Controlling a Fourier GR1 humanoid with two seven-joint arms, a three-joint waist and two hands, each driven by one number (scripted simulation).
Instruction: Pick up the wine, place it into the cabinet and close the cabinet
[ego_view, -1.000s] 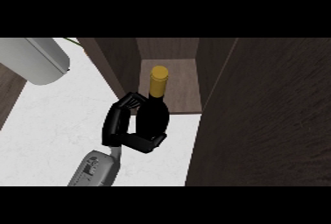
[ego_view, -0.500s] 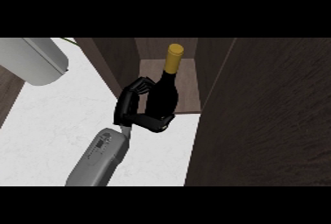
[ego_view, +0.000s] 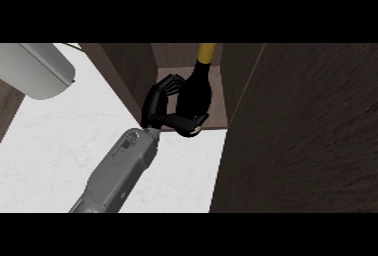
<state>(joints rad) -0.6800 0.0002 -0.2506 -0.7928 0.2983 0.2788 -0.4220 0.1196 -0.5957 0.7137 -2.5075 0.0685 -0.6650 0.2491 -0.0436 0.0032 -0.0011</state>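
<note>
The wine bottle (ego_view: 199, 92) is dark with a yellow foil neck (ego_view: 207, 53). It stands nearly upright just inside the open wooden cabinet (ego_view: 131, 70), over the front edge of its floor. My left hand (ego_view: 156, 106) is shut on the bottle's body from the left: its fingers (ego_view: 167, 84) curl round the far side and its thumb (ego_view: 186, 123) round the near side. The hand hides the bottle's base, so I cannot tell whether it rests on the cabinet floor. The right hand does not show in the head view.
The cabinet's open door (ego_view: 303, 135) is a large dark wooden panel filling the right side, close beside the bottle. A pale rounded appliance (ego_view: 37, 70) sits at the upper left. White counter (ego_view: 59, 155) lies to the left of my forearm (ego_view: 122, 170).
My left hand has carried the bottle forward and to the right, from in front of the cabinet into its opening. The forearm has stretched out after it.
</note>
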